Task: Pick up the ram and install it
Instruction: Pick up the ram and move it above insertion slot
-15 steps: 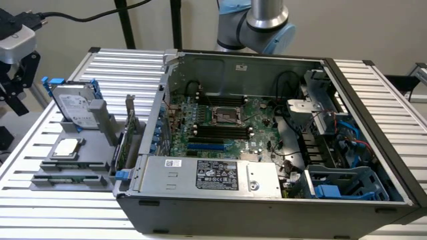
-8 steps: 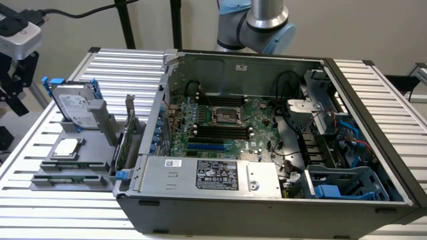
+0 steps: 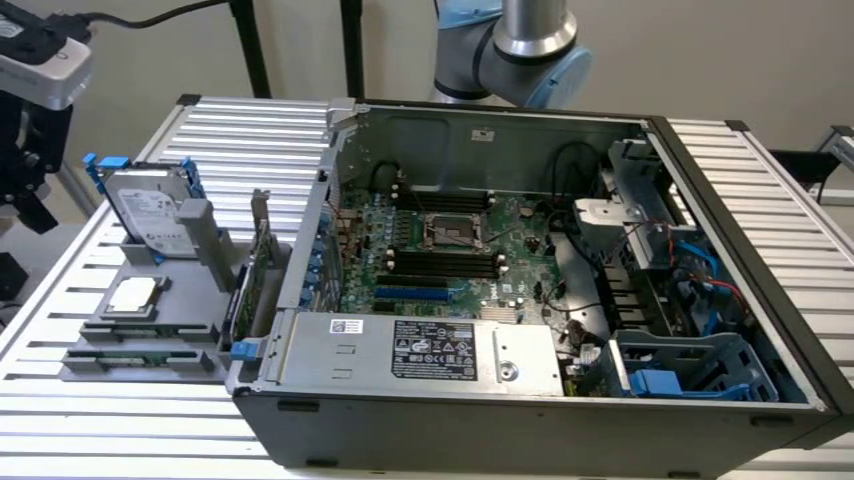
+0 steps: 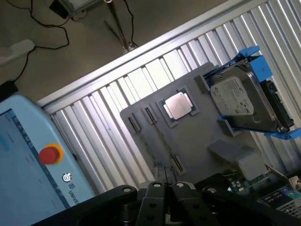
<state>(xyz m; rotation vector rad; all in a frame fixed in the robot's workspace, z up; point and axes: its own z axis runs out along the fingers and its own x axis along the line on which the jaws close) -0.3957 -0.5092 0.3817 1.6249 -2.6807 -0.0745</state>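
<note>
Two ram sticks [image 3: 147, 329] lie in a grey holder tray [image 3: 167, 280] on the slatted table, at the exterior view's left beside the open computer case [image 3: 534, 420]. In the wrist view the ram [image 4: 162, 138] is a thin edge-on line across the tray [image 4: 197, 141]. My gripper [image 4: 164, 197] is shut with nothing between its fingers, and it hangs well above the tray. In the exterior view the gripper [image 3: 30, 205] is at the far left edge, left of the tray. The black memory slots [image 3: 441, 262] on the motherboard stand bare.
The tray also holds a silver hard drive in a blue frame [image 3: 144, 210], a CPU [image 3: 131, 295] and a green expansion card [image 3: 247, 290]. A blue teach pendant [image 4: 33, 165] lies off the table. Cables and drive cages crowd the case's right side [image 3: 667, 260].
</note>
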